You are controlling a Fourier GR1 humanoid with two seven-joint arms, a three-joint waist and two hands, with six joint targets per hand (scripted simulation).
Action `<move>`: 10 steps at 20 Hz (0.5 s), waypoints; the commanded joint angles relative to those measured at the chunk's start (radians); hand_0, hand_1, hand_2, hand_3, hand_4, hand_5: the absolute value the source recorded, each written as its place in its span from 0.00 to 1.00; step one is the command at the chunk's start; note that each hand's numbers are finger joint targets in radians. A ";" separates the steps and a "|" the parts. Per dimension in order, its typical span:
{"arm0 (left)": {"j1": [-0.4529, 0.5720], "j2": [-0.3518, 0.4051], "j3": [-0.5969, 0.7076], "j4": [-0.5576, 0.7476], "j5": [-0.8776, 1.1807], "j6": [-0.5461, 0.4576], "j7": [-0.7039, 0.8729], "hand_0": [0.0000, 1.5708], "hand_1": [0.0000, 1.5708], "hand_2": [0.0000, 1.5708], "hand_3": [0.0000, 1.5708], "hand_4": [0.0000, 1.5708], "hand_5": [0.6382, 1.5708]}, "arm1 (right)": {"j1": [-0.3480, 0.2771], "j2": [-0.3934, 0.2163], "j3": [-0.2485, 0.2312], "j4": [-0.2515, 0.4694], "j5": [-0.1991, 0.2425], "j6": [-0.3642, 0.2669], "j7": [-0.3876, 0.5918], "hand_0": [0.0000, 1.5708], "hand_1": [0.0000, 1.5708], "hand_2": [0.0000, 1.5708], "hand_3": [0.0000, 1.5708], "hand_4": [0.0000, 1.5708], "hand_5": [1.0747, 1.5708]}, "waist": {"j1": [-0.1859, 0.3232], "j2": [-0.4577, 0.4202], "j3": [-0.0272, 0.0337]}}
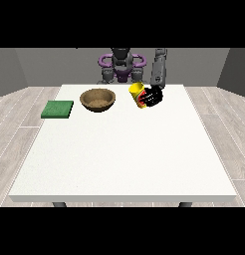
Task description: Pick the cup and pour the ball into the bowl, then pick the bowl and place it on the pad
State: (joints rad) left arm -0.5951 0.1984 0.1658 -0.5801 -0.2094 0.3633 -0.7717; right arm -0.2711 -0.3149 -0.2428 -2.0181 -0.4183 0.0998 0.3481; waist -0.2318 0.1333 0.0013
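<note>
One cup, yellow, is in my hand at the view's right; my fingers are curled around it, and it tilts toward the bowl. Beyond the bowl, on the opposite side, the green pad lies on the white table.

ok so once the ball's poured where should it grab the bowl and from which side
Probably by the rim of the bowl, on the side nearest the hand at the view's right, which now holds the cup. The bowl is wide, shallow and upright with an open top, so a pinch over the rim from above suits it. The pad lies at its other side.
</note>
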 commanded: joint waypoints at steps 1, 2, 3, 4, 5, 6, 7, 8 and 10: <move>-0.091 0.011 -0.081 -0.002 -0.112 0.095 0.157 0.88 0.88 1.00 1.00 0.70 0.95 | 0.027 0.011 -0.014 0.082 -0.006 0.051 -0.070 0.00 0.00 0.00 0.00 0.15 0.97 | 0.002 -0.024 0.0006; -0.093 0.027 -0.094 0.005 -0.153 0.159 0.131 0.89 0.89 1.00 1.00 0.70 0.95 | -0.029 -0.008 -0.021 0.073 -0.008 0.017 -0.029 0.00 0.00 0.00 0.00 0.15 0.98 | 0.013 -0.001 -0.0001; -0.083 0.014 -0.112 0.024 -0.191 0.221 0.166 0.89 0.89 1.00 1.00 0.69 0.97 | -0.001 0.001 -0.009 0.052 -0.028 0.030 -0.017 0.00 0.00 0.00 0.00 0.16 0.98 | -0.027 -0.035 0.0002; -0.146 0.001 -0.143 0.019 -0.238 0.276 0.242 0.89 0.89 1.00 1.00 0.67 0.98 | -0.021 -0.003 -0.013 0.105 -0.016 0.046 -0.052 0.00 0.00 0.00 0.00 0.16 0.98 | -0.018 -0.016 0.0017; -0.176 -0.002 -0.155 0.037 -0.260 0.282 0.292 0.90 0.90 1.00 1.00 0.65 0.98 | -0.028 -0.012 -0.001 0.103 0.008 0.051 -0.054 0.00 0.00 0.00 0.00 0.17 0.98 | -0.019 -0.005 0.0006; -0.220 0.011 -0.150 0.053 -0.271 0.291 0.328 0.90 0.90 1.00 1.00 0.65 0.98 | -0.053 -0.010 0.007 0.087 -0.004 0.037 -0.030 0.00 0.00 0.00 0.00 0.18 0.98 | -0.043 0.014 -0.0003; -0.237 -0.018 -0.181 0.056 -0.304 0.303 0.369 0.90 0.90 1.00 1.00 0.65 0.98 | -0.050 0.005 0.015 0.115 0.021 0.026 -0.049 0.00 0.00 0.00 0.00 0.18 0.98 | -0.015 0.004 -0.0002; -0.208 0.006 -0.172 0.067 -0.301 0.279 0.352 0.90 0.90 1.00 1.00 0.65 0.98 | -0.026 0.000 -0.002 0.088 0.015 0.036 -0.059 0.00 0.00 0.00 0.00 0.19 0.98 | -0.013 -0.013 -0.0009; -0.244 0.023 -0.173 0.076 -0.317 0.263 0.398 0.90 0.90 1.00 1.00 0.65 0.98 | -0.020 -0.018 -0.021 0.110 -0.020 0.073 -0.058 0.00 0.00 0.00 0.00 0.20 0.98 | -0.018 -0.006 -0.0010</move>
State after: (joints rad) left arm -0.7867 0.1987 0.0123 -0.5271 -0.4753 0.6160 -0.4558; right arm -0.2960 -0.3171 -0.2438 -1.9273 -0.4171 0.1401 0.3019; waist -0.2475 0.1241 0.0010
